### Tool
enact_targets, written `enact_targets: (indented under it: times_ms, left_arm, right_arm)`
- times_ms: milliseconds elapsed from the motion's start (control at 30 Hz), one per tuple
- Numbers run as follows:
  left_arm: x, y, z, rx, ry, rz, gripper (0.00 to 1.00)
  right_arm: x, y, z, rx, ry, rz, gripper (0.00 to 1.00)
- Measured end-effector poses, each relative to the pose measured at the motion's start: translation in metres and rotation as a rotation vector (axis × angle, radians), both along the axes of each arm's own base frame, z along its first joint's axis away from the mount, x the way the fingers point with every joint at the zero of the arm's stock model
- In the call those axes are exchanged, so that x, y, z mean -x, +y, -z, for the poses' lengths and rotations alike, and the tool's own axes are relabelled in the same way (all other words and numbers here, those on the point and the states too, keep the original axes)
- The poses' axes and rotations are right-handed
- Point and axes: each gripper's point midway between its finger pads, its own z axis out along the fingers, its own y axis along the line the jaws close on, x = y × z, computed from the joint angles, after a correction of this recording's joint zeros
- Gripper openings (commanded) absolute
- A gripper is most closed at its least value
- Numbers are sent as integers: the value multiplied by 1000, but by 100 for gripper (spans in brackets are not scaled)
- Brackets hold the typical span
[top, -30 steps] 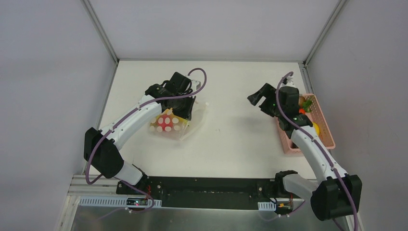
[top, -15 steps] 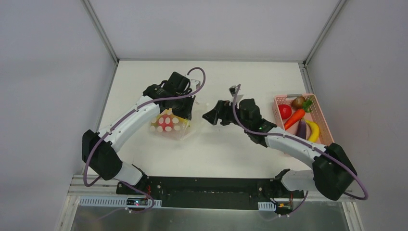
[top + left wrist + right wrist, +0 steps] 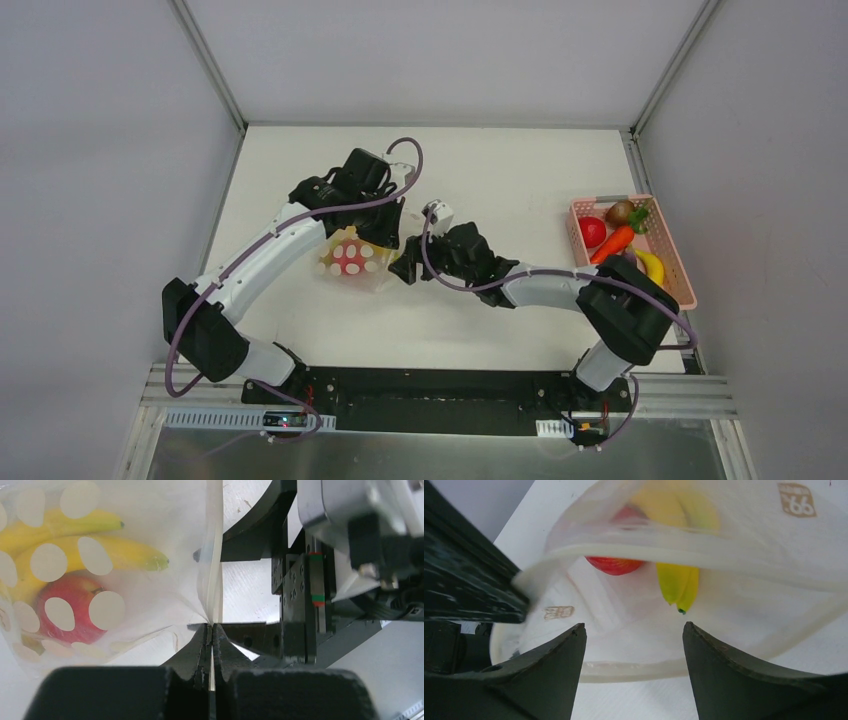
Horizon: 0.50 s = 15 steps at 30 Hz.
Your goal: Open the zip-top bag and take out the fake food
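The zip-top bag (image 3: 352, 258) lies left of the table's middle, clear with white dots. My left gripper (image 3: 212, 626) is shut on the bag's (image 3: 150, 530) upper lip and holds the mouth up. Through the plastic show fake food: yellow bananas (image 3: 115, 555) and a red apple (image 3: 70, 607). My right gripper (image 3: 634, 627) is open right at the gaping mouth, with the lower lip (image 3: 634, 669) lying across between its fingers. Past them sit the red piece (image 3: 614, 565) and a banana tip (image 3: 679, 585). From above, the right gripper (image 3: 405, 268) is at the bag's right edge.
A pink basket (image 3: 680, 270) stands at the right edge of the table. It holds a red tomato (image 3: 592, 231), a carrot (image 3: 612, 245), a banana (image 3: 652, 266) and a brown piece (image 3: 620, 211). My two wrists are close together at the bag.
My right arm has swung left from over the pink basket to the bag's mouth, its jaws narrowing slightly. The left gripper has kept its hold on the bag's lip.
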Motion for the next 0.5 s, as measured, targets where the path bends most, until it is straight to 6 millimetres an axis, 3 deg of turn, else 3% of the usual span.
enact_targets:
  times_ms: [133, 300, 500]
  left_arm:
    - [2, -2, 0, 11, 8, 9, 0]
    - [4, -4, -1, 22, 15, 18, 0]
    - [5, -8, -3, 43, 22, 25, 0]
  right_arm:
    - [0, 10, -12, 2, -80, -10, 72]
    - [-3, 9, -27, 18, -175, 1, 71]
    - [-15, 7, -18, 60, -232, 26, 68]
